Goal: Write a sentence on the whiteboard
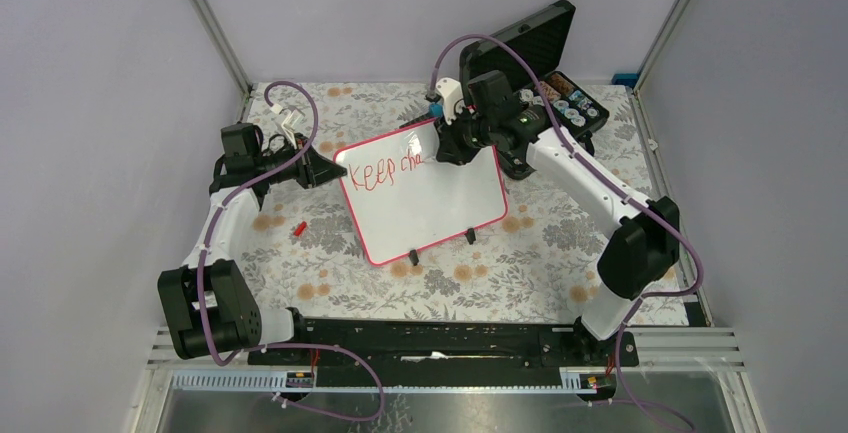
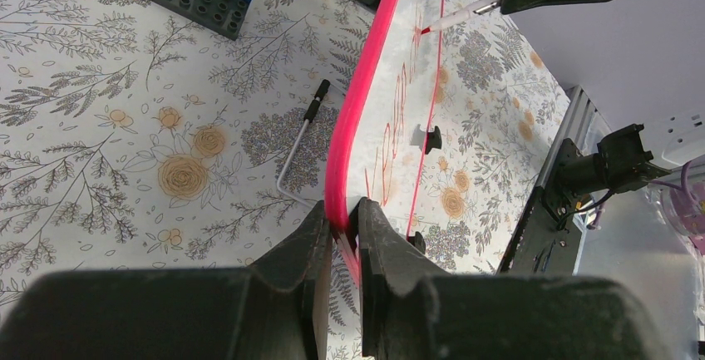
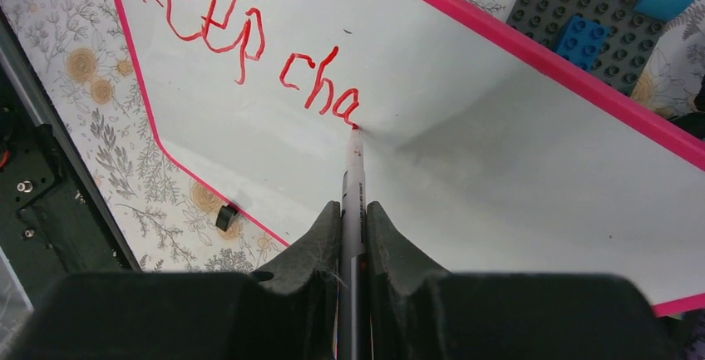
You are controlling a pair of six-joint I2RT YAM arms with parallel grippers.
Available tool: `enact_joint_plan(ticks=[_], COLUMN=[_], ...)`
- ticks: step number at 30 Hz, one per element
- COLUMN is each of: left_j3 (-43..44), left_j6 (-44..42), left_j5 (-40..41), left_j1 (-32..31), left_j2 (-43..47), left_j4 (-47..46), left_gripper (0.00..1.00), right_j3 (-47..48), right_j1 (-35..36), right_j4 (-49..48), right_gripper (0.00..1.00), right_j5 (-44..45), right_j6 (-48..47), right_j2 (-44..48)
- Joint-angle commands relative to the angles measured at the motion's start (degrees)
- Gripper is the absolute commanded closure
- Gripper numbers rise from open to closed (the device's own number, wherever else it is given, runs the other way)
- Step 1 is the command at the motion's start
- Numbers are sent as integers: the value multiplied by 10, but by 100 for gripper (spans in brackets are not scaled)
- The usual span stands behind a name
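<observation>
My right gripper (image 3: 353, 207) is closed on the marker (image 3: 354, 160), the barrel pinched between both fingers and pointing away from me down to the whiteboard (image 3: 499, 152); its red tip touches the surface right at the foot of the last "a". The sentence (image 3: 249, 52) so far reads "Keep cha", so I judge it under halfway written, with the rest of the second word and a whole further word to come. What matters now is direction: the written letters lie to the left of the tip and the bare white stretch lies to its right; the line of writing follows the board's long axis, which in the overhead view runs from left to right and slants a little toward the far side; so my next stroke should travel right and slightly far, not straight across the table (image 1: 330, 253). The board sits mid-table, propped at a tilt, between my two arms; my left gripper (image 2: 342, 210) is clamped on its pink frame at the left edge, steadying it. My right arm is the one at the text; the left is well apart from the tip.
</observation>
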State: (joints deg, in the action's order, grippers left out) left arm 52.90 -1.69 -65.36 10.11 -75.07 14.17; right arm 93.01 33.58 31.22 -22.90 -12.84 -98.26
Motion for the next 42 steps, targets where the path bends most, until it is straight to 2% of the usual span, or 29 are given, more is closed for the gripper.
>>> enact_joint_plan(ticks=[1,8,42], left_j3=[6,6,7], left_j6=[-38,-36,-36], left_j5=[4,3,1], left_j1=[-10,-9,-10], left_j2=[7,10,7], left_j4=[-17,-16,-17], left_gripper=[100,100,100], right_j3=[5,27,42], right_j1=[-5,-16,-20], right_j4=[-2,2,2], right_gripper=[100,100,100], right_j5=[27,0,-8], right_j6=[-16,-2,1], right_j2=[31,39,3])
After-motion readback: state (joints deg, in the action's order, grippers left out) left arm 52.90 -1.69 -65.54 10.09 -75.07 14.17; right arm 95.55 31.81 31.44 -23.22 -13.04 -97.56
